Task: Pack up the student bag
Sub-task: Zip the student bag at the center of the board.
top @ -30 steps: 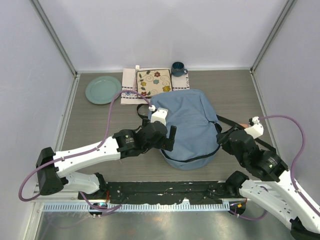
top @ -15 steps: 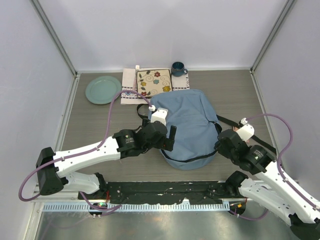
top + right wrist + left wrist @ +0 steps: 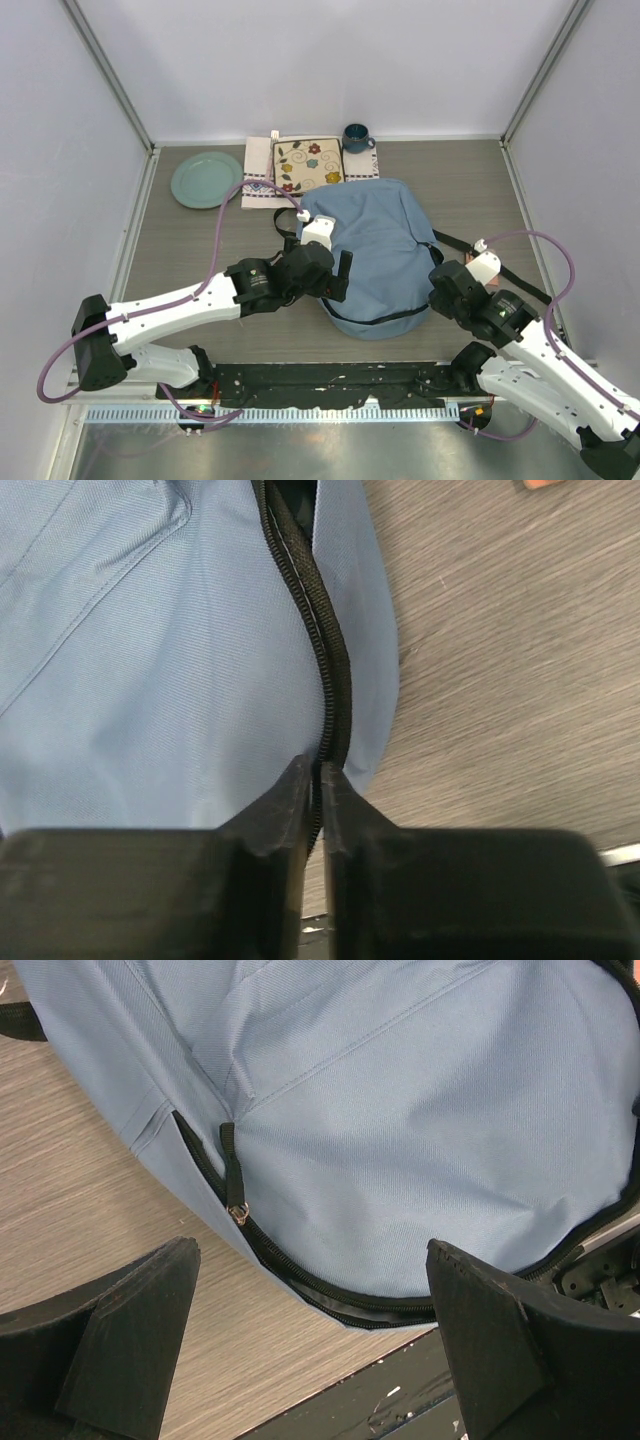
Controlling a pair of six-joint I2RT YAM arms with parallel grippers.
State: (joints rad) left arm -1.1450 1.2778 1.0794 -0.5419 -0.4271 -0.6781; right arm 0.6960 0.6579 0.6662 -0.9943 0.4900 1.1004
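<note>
Zero packing is evident (plate [image 3: 206, 179], mug [image 3: 356, 137] and mat [image 3: 310, 163] lie outside): bag [image 3: 372, 255] lies mid table [image 3: 190, 250], right gripper [image 3: 318, 780] pinched almost shut on its zipper [image 3: 300, 570], left gripper [image 3: 310, 1260] fully open, empty, over the near-left seam.

Green plate [image 3: 206, 179], floral square [image 3: 308, 163] on white cloth [image 3: 258, 182], and blue mug [image 3: 356, 137] line the table's [image 3: 480, 190] far edge.

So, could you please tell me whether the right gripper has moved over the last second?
Yes: the right gripper moved down, up against the bag's right edge.
</note>
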